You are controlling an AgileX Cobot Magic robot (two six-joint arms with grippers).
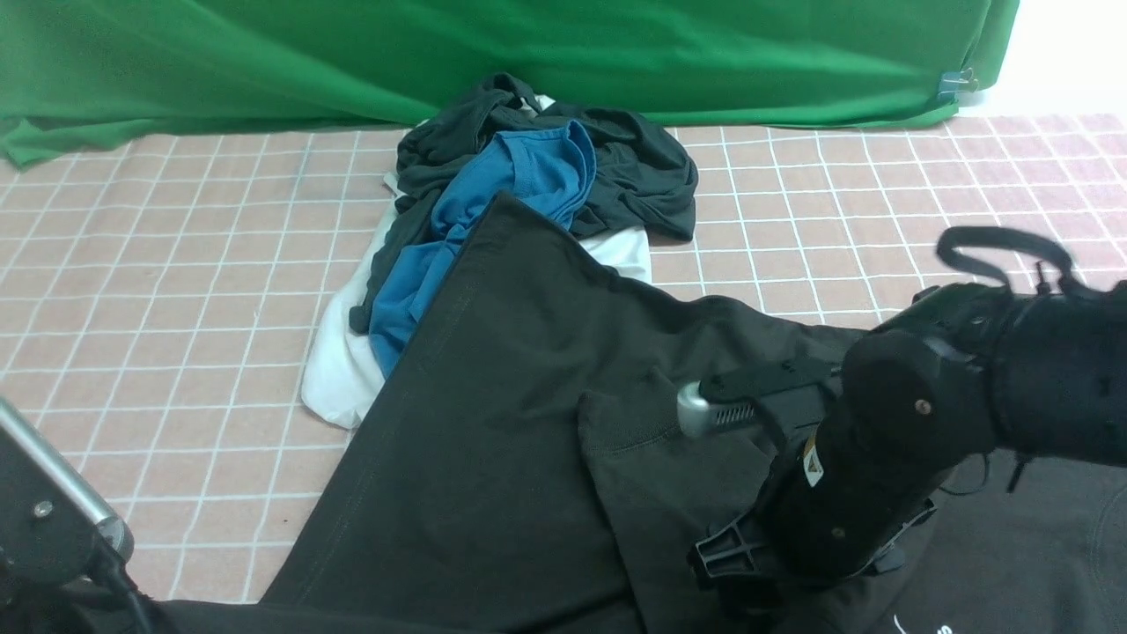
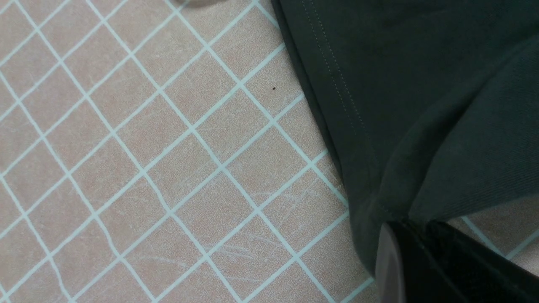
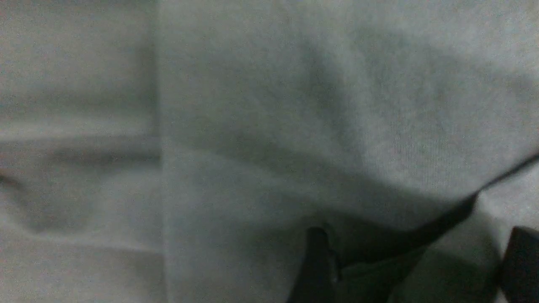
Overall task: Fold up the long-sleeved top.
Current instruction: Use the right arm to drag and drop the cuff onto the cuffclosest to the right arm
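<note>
One top: black, I see it spread
Left gripper: jaws clamped on top
Right gripper: jaws apart

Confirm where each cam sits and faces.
Front: between the arms, facing forward over the sweatshirt and clothes pile to the green backdrop; right arm and part of left arm show.
Left wrist: on the left arm, looking down at the sweatshirt's hem on checked cloth; left gripper pinches it.
Right wrist: close over blurred sweatshirt fabric; right gripper open.
Front and left wrist share the checked cloth.
</note>
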